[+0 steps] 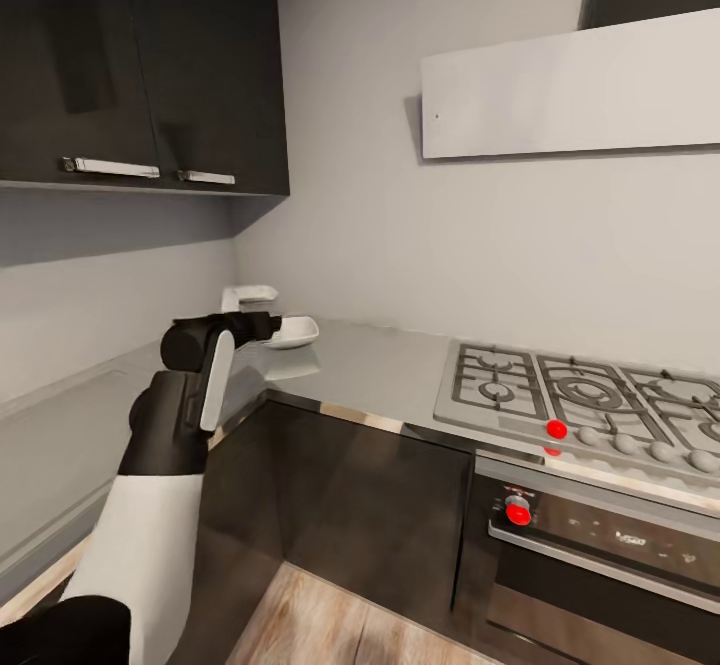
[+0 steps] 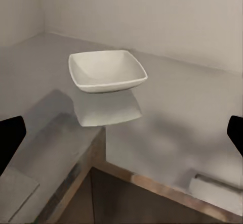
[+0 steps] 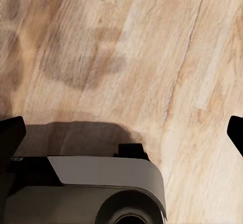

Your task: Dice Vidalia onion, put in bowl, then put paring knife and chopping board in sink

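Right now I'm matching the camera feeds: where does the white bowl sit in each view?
Head view: the bowl sits left of centre on the countertop, just beyond the left arm.
Left wrist view: upper centre, empty.
Right wrist view: not in it; wooden floor.
Shared landmark: the countertop's inner corner.

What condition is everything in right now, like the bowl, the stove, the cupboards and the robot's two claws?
bowl: upright, empty, on the countertop.
left gripper: open, holding nothing, aimed at the bowl.
right gripper: open, holding nothing, above the wooden floor.
gas hob: no flames, no pans.
wall cabinets: doors shut.
oven: door shut.
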Robot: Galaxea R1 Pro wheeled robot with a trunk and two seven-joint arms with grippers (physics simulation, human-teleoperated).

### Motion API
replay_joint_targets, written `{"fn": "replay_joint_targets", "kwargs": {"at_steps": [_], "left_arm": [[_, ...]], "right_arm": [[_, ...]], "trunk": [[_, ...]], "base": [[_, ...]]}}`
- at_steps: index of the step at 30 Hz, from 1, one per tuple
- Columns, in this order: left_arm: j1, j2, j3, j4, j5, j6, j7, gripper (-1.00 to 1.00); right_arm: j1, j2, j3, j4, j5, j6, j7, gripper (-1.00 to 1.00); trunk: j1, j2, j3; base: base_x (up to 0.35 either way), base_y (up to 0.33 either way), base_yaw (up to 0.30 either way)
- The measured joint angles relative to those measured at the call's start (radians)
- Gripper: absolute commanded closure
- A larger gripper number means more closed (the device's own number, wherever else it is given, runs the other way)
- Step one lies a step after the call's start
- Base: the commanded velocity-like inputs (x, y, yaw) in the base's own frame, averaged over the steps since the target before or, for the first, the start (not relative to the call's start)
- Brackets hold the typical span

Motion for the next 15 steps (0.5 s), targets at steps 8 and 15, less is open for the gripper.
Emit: {"fn": "replay_joint_targets", "kwargs": {"at_steps": [8,15], "left_arm": [[-0.069,0.033,0.000,0.074,0.000,0.007,0.096,-1.00],[-0.072,0.104,0.002,0.056,0.016,0.015,0.028,-1.00]], "right_arm": [[0.000,0.000,0.000,0.000,0.000,0.000,-0.004,-1.00],[0.000,0.000,0.000,0.000,-0.001,-0.001,-0.004,-1.00]], "trunk": [[0.000,0.000,0.000],[0.000,0.000,0.000]], "base": [[0.000,0.000,0.000],[0.000,0.000,0.000]]}}
